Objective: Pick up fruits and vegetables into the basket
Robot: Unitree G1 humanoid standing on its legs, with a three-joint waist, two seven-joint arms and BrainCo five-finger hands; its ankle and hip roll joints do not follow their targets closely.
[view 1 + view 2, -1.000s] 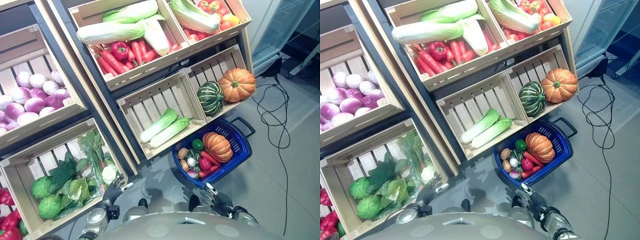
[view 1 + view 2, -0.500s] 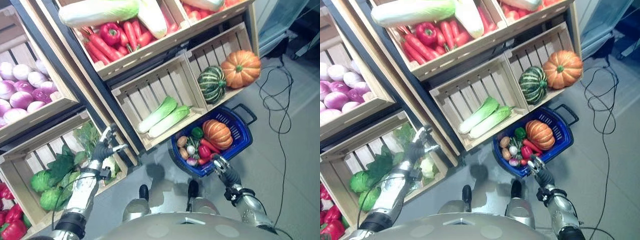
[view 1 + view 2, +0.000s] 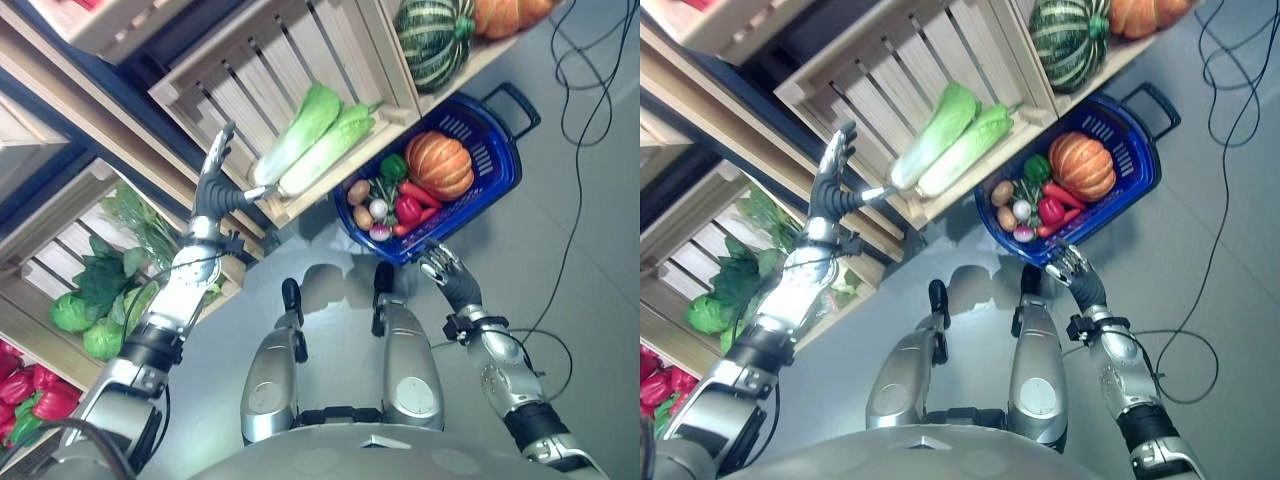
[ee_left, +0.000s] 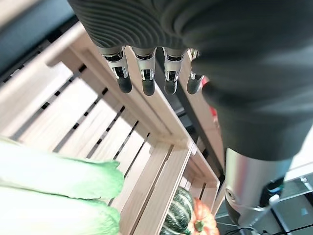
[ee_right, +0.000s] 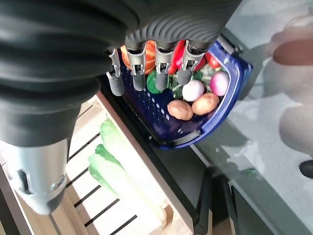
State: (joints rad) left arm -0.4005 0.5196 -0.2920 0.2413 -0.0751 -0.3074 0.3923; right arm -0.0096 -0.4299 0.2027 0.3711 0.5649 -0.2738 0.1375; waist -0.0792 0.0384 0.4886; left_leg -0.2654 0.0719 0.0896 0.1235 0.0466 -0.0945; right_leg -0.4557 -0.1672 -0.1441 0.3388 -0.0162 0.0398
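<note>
Two pale green cabbages (image 3: pixel 312 140) are seen lying side by side, touching, in a slatted wooden crate (image 3: pixel 262 75). Their long axes run diagonally, with the leafy green tops pointed toward the back corner of the crate and the white stems toward its front rail. The rest of the crate's slatted floor is left bare on the side away from the basket.

The left hand (image 3: pixel 216 180) is held up at the crate's front edge, fingers straight and spread loosely, nothing gripped; its thumb is pointed toward the stem end of the nearer cabbage, just beside it, though contact cannot be judged. In the left wrist view the fingers (image 4: pixel 146 78) are shown straight above the crate's rail.

The blue basket (image 3: pixel 500 170) is set on the grey floor just below the crate's corner, its black handle turned away from the robot. An orange pumpkin (image 3: pixel 437 164), a red pepper (image 3: pixel 408 209), a green pepper (image 3: pixel 394 166), carrots and small round vegetables are held in it. The right hand (image 3: pixel 442 272) is poised at the basket's near rim, fingers relaxed and empty. A striped green squash (image 3: pixel 432 40) is kept in the neighbouring crate. Open floor is left to the basket's right.
</note>
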